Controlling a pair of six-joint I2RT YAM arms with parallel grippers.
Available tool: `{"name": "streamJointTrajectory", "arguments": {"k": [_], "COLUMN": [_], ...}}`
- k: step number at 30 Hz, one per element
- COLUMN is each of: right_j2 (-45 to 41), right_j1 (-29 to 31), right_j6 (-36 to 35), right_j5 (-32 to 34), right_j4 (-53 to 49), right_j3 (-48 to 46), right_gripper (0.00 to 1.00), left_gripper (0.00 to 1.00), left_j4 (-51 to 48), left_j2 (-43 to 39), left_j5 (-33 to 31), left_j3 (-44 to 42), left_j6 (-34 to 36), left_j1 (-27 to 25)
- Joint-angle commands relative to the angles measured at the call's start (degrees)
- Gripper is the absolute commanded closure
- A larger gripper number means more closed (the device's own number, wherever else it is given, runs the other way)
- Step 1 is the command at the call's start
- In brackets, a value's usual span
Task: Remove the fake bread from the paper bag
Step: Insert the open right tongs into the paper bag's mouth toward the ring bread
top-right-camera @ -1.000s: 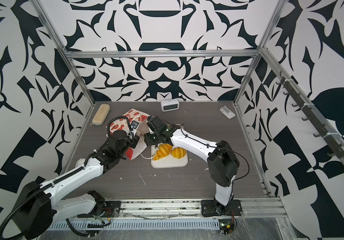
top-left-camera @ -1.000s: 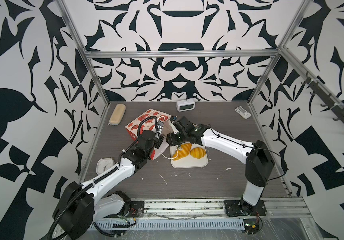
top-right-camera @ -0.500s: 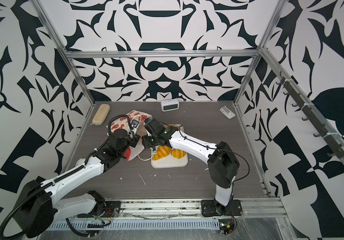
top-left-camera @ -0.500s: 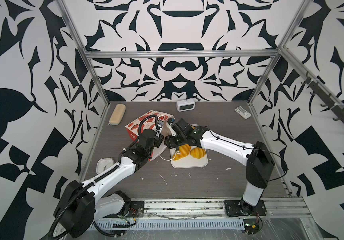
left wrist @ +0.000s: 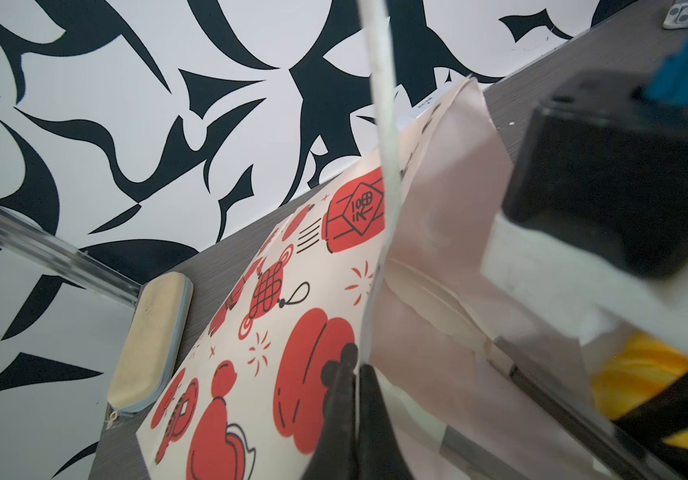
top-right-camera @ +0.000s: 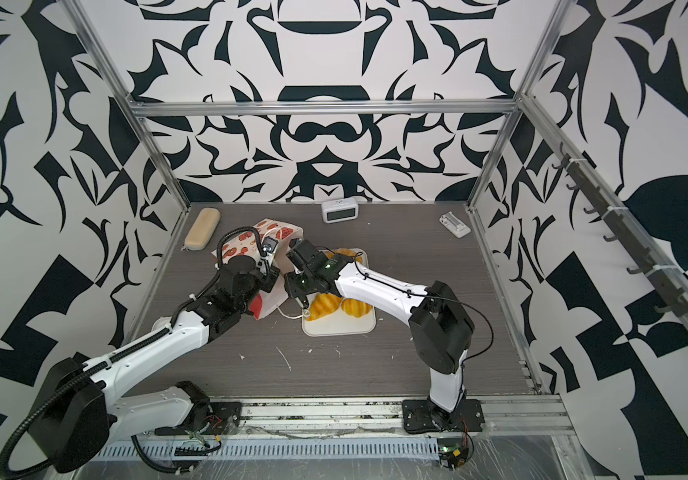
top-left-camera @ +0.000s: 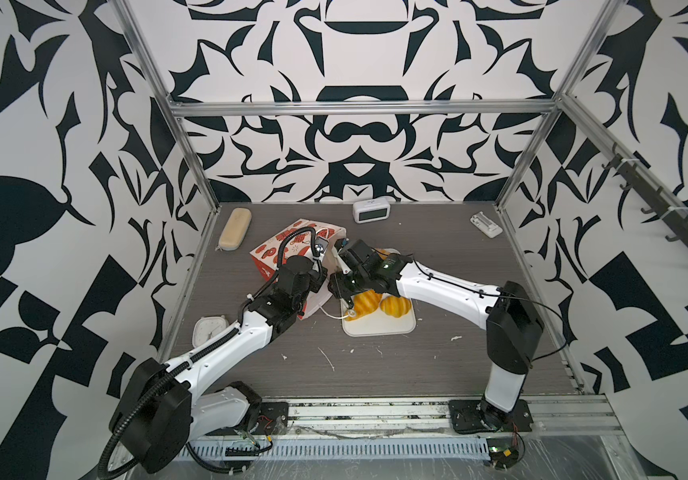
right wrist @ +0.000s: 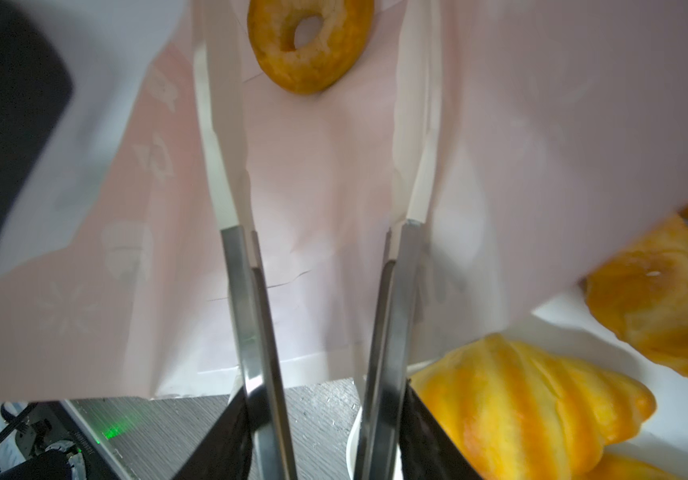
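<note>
The paper bag [top-left-camera: 288, 245] [top-right-camera: 246, 245] lies on its side at the table's middle left, red pictures up. My left gripper [left wrist: 355, 365] is shut on the bag's rim [left wrist: 375, 316] and holds the mouth up. My right gripper [right wrist: 317, 104] is open, its long fingers [right wrist: 251, 316] inside the mouth with nothing between them. Deep in the white inside [right wrist: 325, 174] lies a ring loaf of fake bread [right wrist: 311, 41]. More fake bread, two croissants [top-left-camera: 365, 301] [top-left-camera: 394, 306], lies on the white tray [top-left-camera: 379, 328] just right of the bag. In both top views the right gripper [top-left-camera: 336, 291] sits at the bag's mouth.
A beige zip case [top-left-camera: 234, 228] lies at the back left and a white digital clock [top-left-camera: 370, 210] at the back middle. A small white item [top-left-camera: 485, 224] is at the back right. A white alarm clock [top-left-camera: 209, 332] lies beside the left arm. The bag's cord handle [top-left-camera: 330, 313] trails onto the tray.
My right gripper has barely moved and is still at the bag's mouth. My left gripper has kept its hold on the rim.
</note>
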Motion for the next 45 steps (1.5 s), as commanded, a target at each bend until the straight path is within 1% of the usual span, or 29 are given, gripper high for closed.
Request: {"name": "streamJointTrajectory", "arguments": {"k": [1, 10, 17, 21, 22, 23, 28, 32, 36, 45], "right_j2": [-3.4, -4.8, -6.5, -7.0, -7.2, -7.4, -7.1, -5.5, -2.1, 2.1], "right_j1": [0.7, 0.8, 0.8, 0.8, 0.8, 0.8, 0.7, 0.6, 0.4, -0.4], "right_j6": [0.6, 0.6, -0.2, -0.1, 0.0, 0.1, 0.0, -1.1, -1.5, -1.5], "right_j5": [1.8, 5.5, 6.5, 4.3, 3.4, 2.6, 0.1, 0.2, -0.1, -3.0], "right_j4": [0.3, -1.4, -2.5, -2.8, -2.7, -2.4, -1.8, -2.9, -2.9, -3.0], "right_j3": [-0.4, -3.0, -2.9, -1.8, -1.6, -1.5, -0.3, 1.0, 2.4, 4.8], "right_gripper": [0.47, 0.47, 0.47, 0.47, 0.47, 0.47, 0.47, 0.47, 0.47, 0.47], "left_gripper": [0.95, 0.95, 0.95, 0.96, 0.99, 1.00, 1.00, 1.00, 1.00, 1.00], "left_j4": [2.3, -0.4, -3.7, -4.1, -4.1, -3.9, -2.4, -1.8, -1.2, 0.8], "left_j2": [-0.8, -3.2, -2.5, -1.7, -1.3, -1.1, 0.1, 0.6, 0.1, 0.0], "left_j5": [-1.0, 0.0, 0.7, 0.2, 0.0, -0.1, 0.1, 0.0, 0.9, 3.2], "left_j3": [2.3, 3.1, 4.1, 4.5, 4.6, 4.5, 3.6, 2.4, 0.4, -3.0], "left_j6": [-0.5, 0.3, 0.3, 0.8, 0.8, 0.8, 0.7, 0.5, -0.8, -3.6], "left_j1": [0.1, 0.1, 0.1, 0.1, 0.1, 0.1, 0.1, 0.1, 0.1, 0.1]}}
